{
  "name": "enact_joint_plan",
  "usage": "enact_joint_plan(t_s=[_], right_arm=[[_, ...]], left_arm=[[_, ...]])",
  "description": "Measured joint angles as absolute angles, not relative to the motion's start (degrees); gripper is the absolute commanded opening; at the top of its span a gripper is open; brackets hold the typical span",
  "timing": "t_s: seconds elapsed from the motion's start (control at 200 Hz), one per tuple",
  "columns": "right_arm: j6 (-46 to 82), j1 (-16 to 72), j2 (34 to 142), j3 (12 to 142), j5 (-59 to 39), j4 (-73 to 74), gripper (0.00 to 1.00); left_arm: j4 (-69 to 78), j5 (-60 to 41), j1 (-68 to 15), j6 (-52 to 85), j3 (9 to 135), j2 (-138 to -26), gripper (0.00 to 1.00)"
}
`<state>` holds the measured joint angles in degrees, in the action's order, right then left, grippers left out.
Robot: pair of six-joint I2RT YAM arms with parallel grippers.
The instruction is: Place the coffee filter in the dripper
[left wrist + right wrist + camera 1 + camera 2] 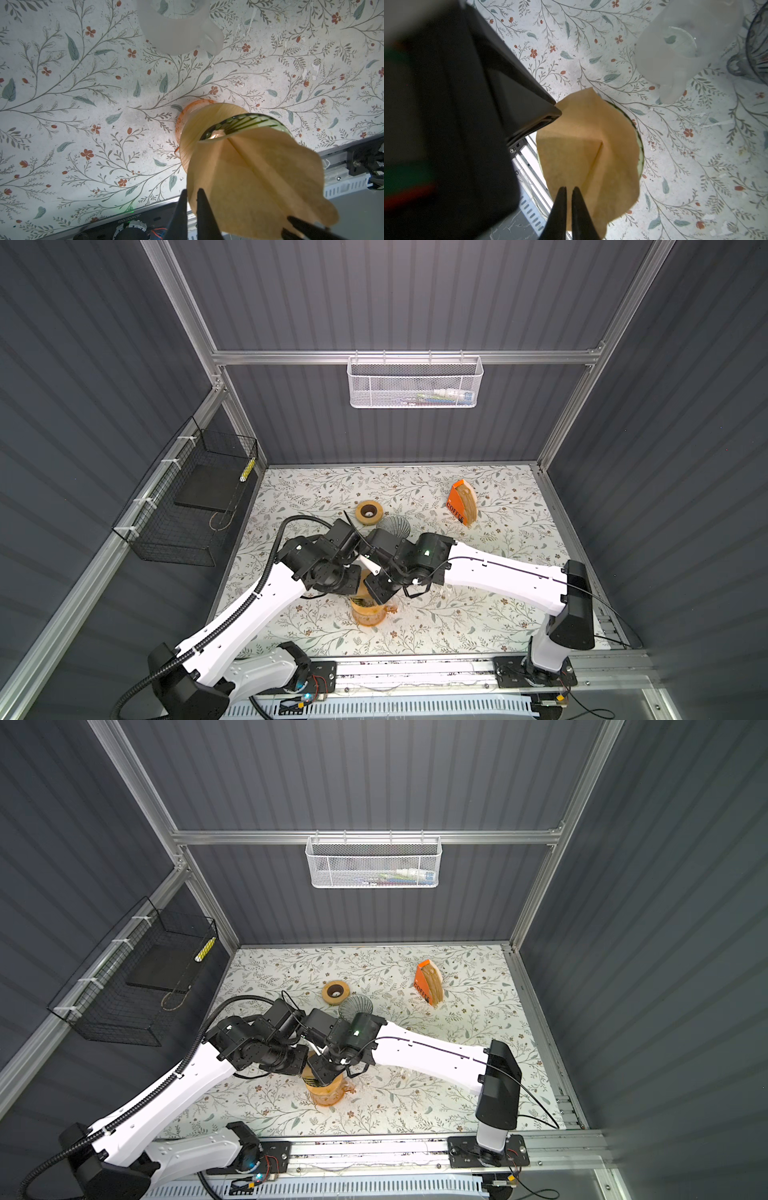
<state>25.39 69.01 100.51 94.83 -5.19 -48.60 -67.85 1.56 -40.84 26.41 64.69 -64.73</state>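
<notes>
The coffee filter (249,176), a tan paper cone, hangs partly spread just above the dripper (245,122). The dripper shows as a green ribbed glass rim seated on an orange glass carafe (368,614). My left gripper (192,191) is shut on one edge of the filter. My right gripper (569,188) is shut on the opposite edge of the filter (581,145). The dripper's rim (641,149) peeks out past the paper. In both top views the two wrists meet over the carafe (328,1094) and hide most of the filter.
A frosted white cup (178,27) stands close by. Behind the arms are a grey ribbed glass cone (395,526) and a brown ring-shaped piece (368,512). An orange filter holder (461,502) sits at the back right. A black wire basket (187,506) hangs on the left wall.
</notes>
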Motion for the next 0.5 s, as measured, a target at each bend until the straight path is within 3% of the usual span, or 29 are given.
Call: enact_joint_plan(t_s=[0.5], right_arm=[[27.49,69.04,99.59,91.46,-6.04,-43.53,0.11]], left_arm=[[-68.29,1.5,-40.84,26.65,64.69,-64.62,0.12]])
